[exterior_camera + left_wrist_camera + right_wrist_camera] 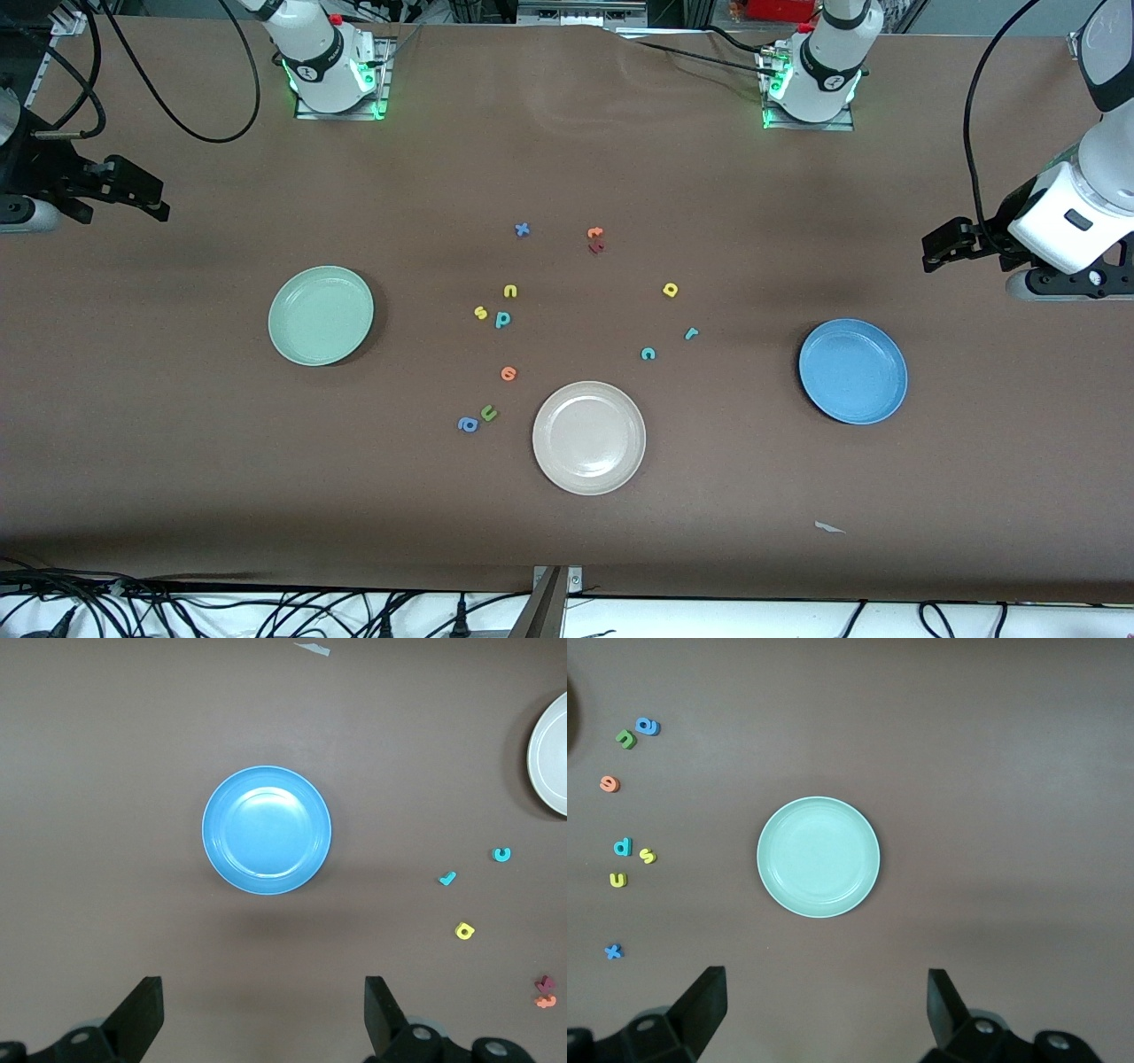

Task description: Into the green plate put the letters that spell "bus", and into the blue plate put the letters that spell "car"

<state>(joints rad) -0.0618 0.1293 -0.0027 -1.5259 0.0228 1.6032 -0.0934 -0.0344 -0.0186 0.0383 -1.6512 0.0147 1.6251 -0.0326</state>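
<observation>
The green plate (321,315) (818,857) lies toward the right arm's end of the table, the blue plate (853,370) (266,830) toward the left arm's end. Both hold nothing. Between them lie the yellow u (509,291) (618,880), yellow s (481,312) (648,856) and teal p (503,320) (622,847) in a cluster. The yellow a (671,290) (464,930), teal r (691,333) (447,878) and teal c (648,354) (502,854) lie closer to the blue plate. My right gripper (146,190) (824,1005) hangs open over bare table by the green plate. My left gripper (932,248) (263,1010) hangs open by the blue plate.
A beige-white plate (588,437) (554,753) sits nearest the front camera. Beside it lie a green u (488,413), blue a (468,425) and orange letter (508,373). A blue x (522,229) and orange and dark red letters (595,239) lie nearer the bases.
</observation>
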